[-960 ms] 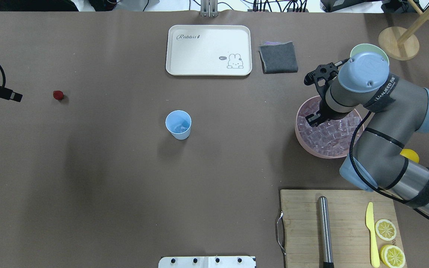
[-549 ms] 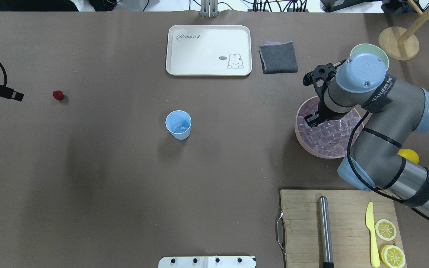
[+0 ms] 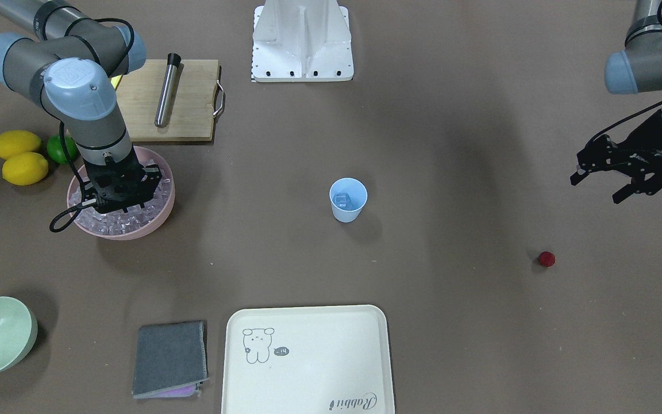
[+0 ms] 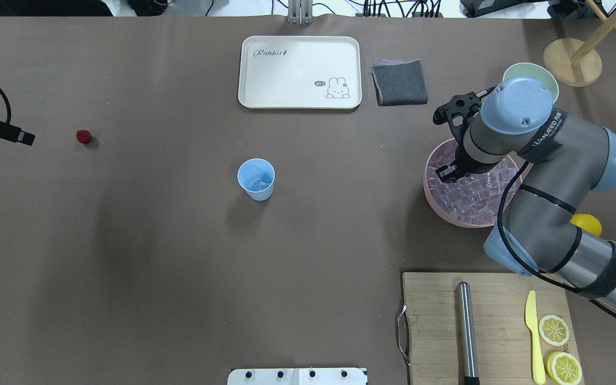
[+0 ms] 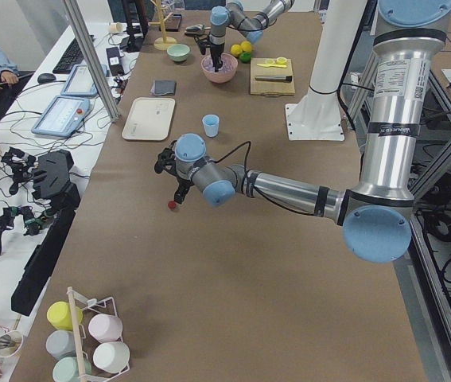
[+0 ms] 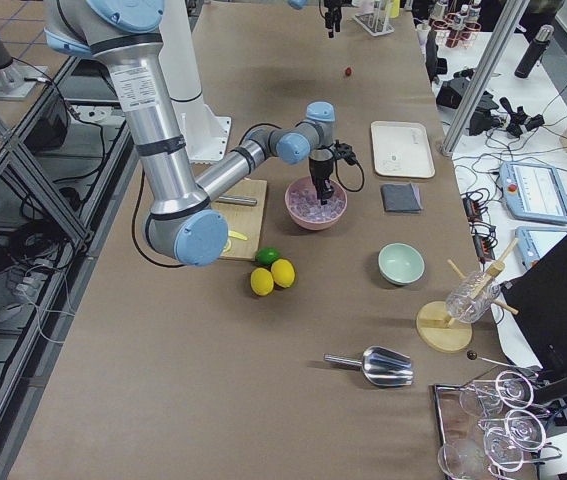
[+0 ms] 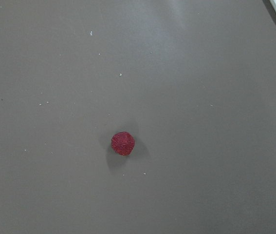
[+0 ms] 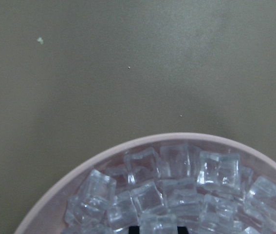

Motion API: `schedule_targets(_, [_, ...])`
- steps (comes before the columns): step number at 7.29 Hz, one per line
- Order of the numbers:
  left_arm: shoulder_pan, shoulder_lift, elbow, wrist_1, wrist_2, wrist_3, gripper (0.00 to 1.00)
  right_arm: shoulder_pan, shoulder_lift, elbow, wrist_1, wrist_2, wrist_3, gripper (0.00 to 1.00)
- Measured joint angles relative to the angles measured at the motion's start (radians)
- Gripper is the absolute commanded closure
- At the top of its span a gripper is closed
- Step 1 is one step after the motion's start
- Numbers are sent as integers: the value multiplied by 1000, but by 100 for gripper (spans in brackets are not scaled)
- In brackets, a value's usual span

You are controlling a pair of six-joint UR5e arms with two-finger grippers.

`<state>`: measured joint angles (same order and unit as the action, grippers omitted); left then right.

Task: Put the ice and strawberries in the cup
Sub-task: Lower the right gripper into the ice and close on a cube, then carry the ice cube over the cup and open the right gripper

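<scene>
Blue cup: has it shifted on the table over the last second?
No. In the overhead view the cup stands in the same spot below the tray as in both earlier frames.

right gripper (image 3: 117, 200) tips hidden down among the ice (image 8: 176, 190)

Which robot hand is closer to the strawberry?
Left. The left gripper hangs near the strawberry; the right gripper is far off, at the ice in the pink bowl.

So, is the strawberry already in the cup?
No, the strawberry lies by itself on the table, well apart from the cup.
</scene>
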<state>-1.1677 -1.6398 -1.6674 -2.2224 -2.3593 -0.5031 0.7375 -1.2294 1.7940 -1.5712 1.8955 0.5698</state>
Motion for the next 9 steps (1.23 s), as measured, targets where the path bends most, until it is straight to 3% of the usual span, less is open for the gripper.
schedule_targets(2, [1, -1, 0, 1, 0, 0, 1, 37, 14, 24, -2, 58, 50, 100])
schedule_targets(5, [7, -4, 0, 1, 0, -8, 1, 13, 152, 60, 0, 80, 550, 100])
schedule_targets(7, [12, -7, 0, 0, 0, -17, 1, -99, 284, 50, -4, -41, 845, 100])
schedule_targets(9, [13, -6, -1, 0, 0, -19, 1, -226, 443, -58, -6, -237, 1056, 100])
